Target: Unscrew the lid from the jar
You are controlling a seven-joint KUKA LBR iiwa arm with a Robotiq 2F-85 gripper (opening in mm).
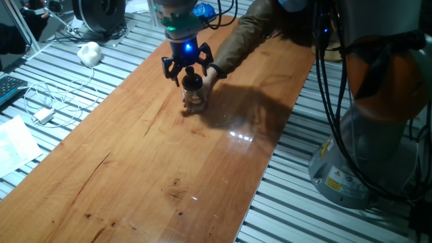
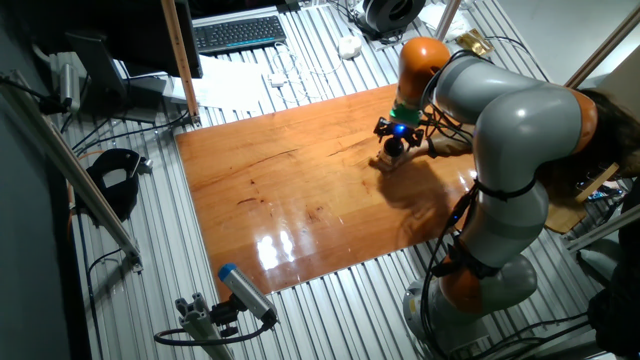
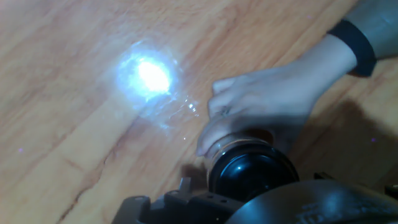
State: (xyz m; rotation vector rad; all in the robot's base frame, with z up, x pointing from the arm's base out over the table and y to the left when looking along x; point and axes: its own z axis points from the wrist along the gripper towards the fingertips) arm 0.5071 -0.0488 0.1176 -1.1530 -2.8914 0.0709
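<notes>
Hand view: the lid [image 3: 252,171] fills the lower middle as a glossy black disc, with a person's hand [image 3: 267,102] wrapped around the jar just beneath it; a bright glare spot lies on the wooden tabletop [image 3: 68,81] beside the hand
One fixed view: the jar [image 1: 194,96] stands upright on the tabletop [image 1: 155,169], near its far end, with the lid [image 1: 192,81] on top; the hand [image 1: 214,73] reaches in from the far side and touches the jar
The other fixed view: the jar [image 2: 390,158] is small and partly hidden by the gripper [image 2: 397,143]; a keyboard [image 2: 238,33] lies beyond the far edge
Arm pose: the arm [image 2: 510,130] bends over the right edge, wrist pointing straight down over the jar
Tool state: the gripper [image 1: 187,73] has its fingers spread either side of the lid; they are not pressing on it
Off the tabletop: a white charger [image 1: 44,116] and a smooth, rounded white object [image 1: 89,52] on the ribbed surface at the left edge
</notes>
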